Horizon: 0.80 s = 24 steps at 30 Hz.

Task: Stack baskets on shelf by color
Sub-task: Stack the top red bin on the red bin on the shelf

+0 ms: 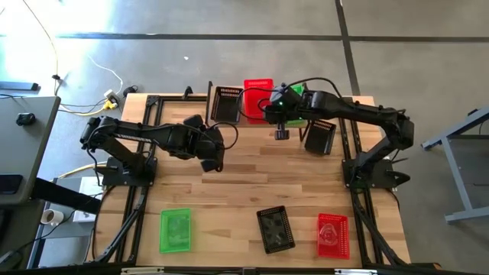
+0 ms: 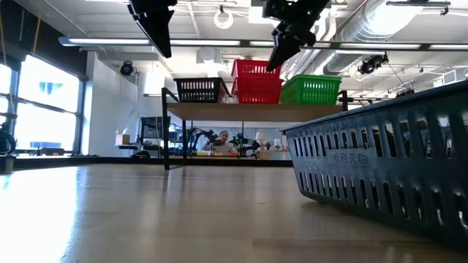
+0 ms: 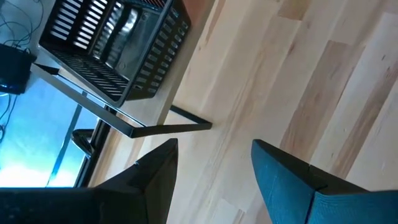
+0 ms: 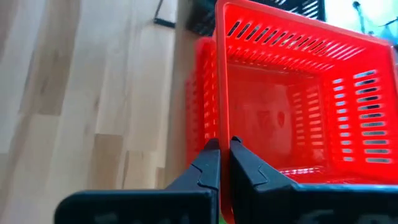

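Green basket (image 1: 296, 95) on shelf (image 1: 237, 116) mostly hidden under right arm.

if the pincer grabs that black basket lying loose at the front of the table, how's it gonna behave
The black basket is mostly open lattice, so it is probably light and may slide on the smooth table when nudged. It looks like moulded plastic: likely stiff, though the thin rim could flex when pinched. Low and flat-bottomed, it seems unlikely to tip.

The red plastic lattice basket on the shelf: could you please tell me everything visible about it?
The red plastic lattice basket is rectangular, with slotted walls, and sits upright and open-topped in another red basket on the light wood shelf, between a black basket and a green basket. The right gripper is shut on its near wall.
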Each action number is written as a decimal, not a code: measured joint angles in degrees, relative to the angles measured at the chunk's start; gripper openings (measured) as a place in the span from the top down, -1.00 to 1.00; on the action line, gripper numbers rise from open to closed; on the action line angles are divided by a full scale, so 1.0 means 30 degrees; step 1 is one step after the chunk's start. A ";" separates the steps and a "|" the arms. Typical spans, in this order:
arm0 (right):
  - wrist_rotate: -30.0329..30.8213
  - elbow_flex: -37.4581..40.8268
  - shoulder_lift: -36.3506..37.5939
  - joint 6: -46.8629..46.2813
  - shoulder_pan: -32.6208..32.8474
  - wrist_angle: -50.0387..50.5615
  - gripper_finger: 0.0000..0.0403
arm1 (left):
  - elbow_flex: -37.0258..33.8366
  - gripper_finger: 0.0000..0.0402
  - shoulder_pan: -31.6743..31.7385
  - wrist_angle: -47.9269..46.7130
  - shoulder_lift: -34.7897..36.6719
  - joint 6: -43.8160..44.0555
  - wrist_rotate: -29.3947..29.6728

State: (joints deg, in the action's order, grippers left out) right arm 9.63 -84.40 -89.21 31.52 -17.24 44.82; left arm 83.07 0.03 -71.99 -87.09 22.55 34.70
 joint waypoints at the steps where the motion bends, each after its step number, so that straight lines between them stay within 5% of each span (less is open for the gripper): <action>1: -0.0046 0.0000 -0.0029 -0.0004 0.0009 0.0114 1.00 | 0.0000 0.03 0.0000 -0.0007 0.0000 0.0000 -0.0007; 11: 0.0672 0.0000 -0.0109 -0.0405 -0.0013 -0.0325 0.96 | 0.0000 0.03 0.0000 -0.0021 0.0000 -0.0007 -0.0429; 24: 0.1759 -0.0383 -0.0109 -0.1686 0.0009 -0.0231 0.47 | 0.0000 0.03 0.0000 -0.0033 0.0000 -0.0058 -0.0502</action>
State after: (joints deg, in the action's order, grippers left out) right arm 14.91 -85.55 -89.54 26.47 -17.21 44.13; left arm 83.07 0.03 -72.09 -87.09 22.37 33.19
